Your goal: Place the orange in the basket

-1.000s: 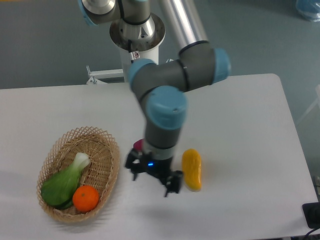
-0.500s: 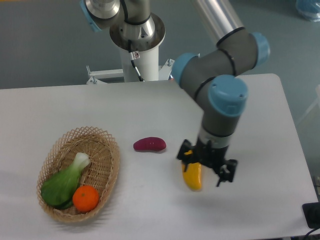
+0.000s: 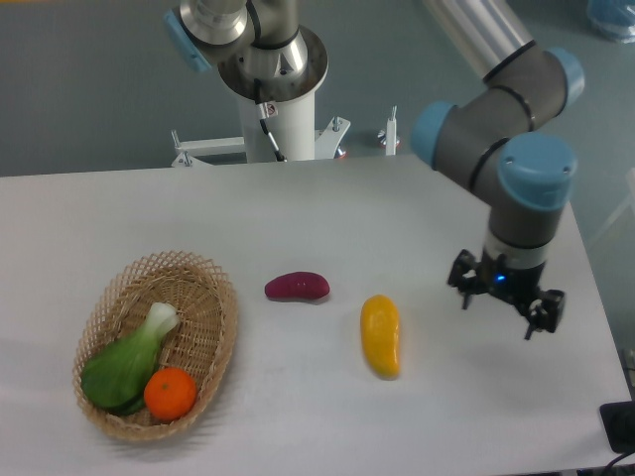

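Hovering near the table's [image 3: 298, 198] right edge, gripper [image 3: 504, 306] has fingers spread wide, holding nothing, well apart from the fruits. Orange [image 3: 170, 393], small, round, bright, sits inside basket [image 3: 220, 327] at its near end, touching a green vegetable [image 3: 124, 362]. Yellow fruit [image 3: 381, 336] and purple item [image 3: 297, 287] lie mid-table.

On the white table [image 3: 327, 213], a dark purple-red oblong fruit [image 3: 297, 287] lies near the frame's centre, an elongated yellow fruit [image 3: 380, 335] sits just lower right of it, and a green leafy vegetable with a white stalk [image 3: 129, 359] lies at lower left.
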Motion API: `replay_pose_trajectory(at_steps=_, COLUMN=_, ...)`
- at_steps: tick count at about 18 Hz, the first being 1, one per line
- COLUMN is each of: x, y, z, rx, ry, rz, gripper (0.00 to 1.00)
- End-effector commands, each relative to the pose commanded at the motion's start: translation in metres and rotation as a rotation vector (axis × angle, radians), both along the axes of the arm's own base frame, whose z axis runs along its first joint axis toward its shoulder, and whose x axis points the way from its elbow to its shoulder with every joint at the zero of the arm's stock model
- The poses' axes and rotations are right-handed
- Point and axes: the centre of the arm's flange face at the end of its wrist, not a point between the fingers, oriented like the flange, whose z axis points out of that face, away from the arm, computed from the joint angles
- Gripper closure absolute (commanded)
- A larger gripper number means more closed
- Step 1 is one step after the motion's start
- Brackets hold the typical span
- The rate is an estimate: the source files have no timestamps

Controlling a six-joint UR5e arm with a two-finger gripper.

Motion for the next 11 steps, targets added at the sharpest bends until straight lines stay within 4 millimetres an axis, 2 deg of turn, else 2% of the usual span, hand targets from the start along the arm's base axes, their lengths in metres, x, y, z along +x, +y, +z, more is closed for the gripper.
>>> replay_pose_trajectory(at_steps=2, x=-0.0089, y=-0.012, z=0.0006, rx=0.021, ry=-0.01, rz=0.01, gripper=0.0)
replay_pose_trajectory(at_steps=11, x=-0.0041, y=-0.0103, z=-0.0031, rx=0.011, ry=-0.008, rz=-0.007, gripper=0.0)
